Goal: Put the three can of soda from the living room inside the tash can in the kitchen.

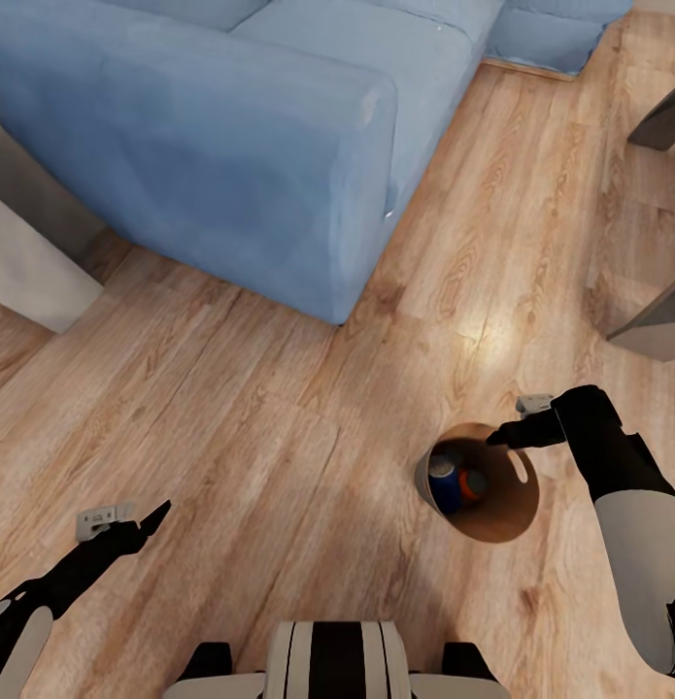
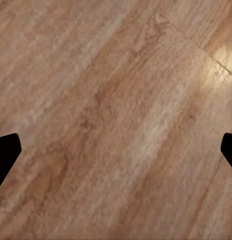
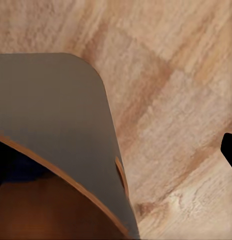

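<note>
The tash can (image 1: 423, 482), a grey bin with a brown inside, stands on the wood floor of the living room. Inside it lie a dark blue can of soda (image 1: 443, 480) and an orange one (image 1: 472, 483). My right gripper (image 1: 502, 436) hovers at the bin's far rim, open. In the right wrist view the grey bin wall (image 3: 56, 115) passes between the spread fingers, with one fingertip (image 3: 230, 151) showing outside it. My left gripper (image 1: 152, 516) hangs open over bare floor at the lower left, holding nothing, its fingertips (image 2: 6, 152) wide apart.
A large light-blue sofa (image 1: 230, 126) fills the upper left. Grey furniture pieces (image 1: 658, 330) stand at the right edge, and a grey block (image 1: 26, 262) at the left. My base (image 1: 337, 665) shows at the bottom. Open wood floor lies between.
</note>
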`<state>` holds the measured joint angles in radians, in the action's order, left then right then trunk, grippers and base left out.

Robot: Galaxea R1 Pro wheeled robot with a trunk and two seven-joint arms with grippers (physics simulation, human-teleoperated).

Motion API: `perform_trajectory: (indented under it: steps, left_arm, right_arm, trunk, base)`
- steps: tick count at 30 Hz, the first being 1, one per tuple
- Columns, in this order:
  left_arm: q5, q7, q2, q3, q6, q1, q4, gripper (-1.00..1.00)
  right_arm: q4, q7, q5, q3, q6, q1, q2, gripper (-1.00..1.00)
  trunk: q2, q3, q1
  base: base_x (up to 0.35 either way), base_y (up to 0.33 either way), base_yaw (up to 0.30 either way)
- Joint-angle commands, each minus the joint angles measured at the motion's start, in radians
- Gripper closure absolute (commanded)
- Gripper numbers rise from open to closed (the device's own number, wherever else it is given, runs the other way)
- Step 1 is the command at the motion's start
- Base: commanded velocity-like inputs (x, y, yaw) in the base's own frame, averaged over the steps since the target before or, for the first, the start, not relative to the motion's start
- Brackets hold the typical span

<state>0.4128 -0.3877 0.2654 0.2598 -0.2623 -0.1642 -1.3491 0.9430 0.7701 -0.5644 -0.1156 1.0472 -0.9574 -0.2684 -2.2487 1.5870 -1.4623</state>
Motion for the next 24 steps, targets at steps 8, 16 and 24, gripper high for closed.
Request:
perform_trajectory:
  steps: [8,16,24]
  left_arm:
    - [0.000,0.001,0.000,0.000,0.000,0.000,0.001,-1.00]
    - [-0.001,0.002,0.000,-0.001,0.000,0.000,0.001,-1.00]
    - [-0.016,0.006,0.000,-0.001,0.000,0.000,0.001,-1.00]
  right_arm:
    - [0.000,0.000,0.000,0.000,0.000,0.001,0.000,-1.00]
    - [0.005,0.000,-0.001,-0.001,0.000,0.012,0.000,-1.00]
    - [0.030,0.001,0.000,0.000,0.000,0.032,0.000,-1.00]
  trunk:
    - [0.056,-0.025,0.031]
    - [0.112,-0.050,0.061]
    - [0.168,-0.075,0.092]
  base:
    - [0.000,0.000,0.000]
    - [0.000,0.000,0.000]
    - [0.000,0.000,0.000]
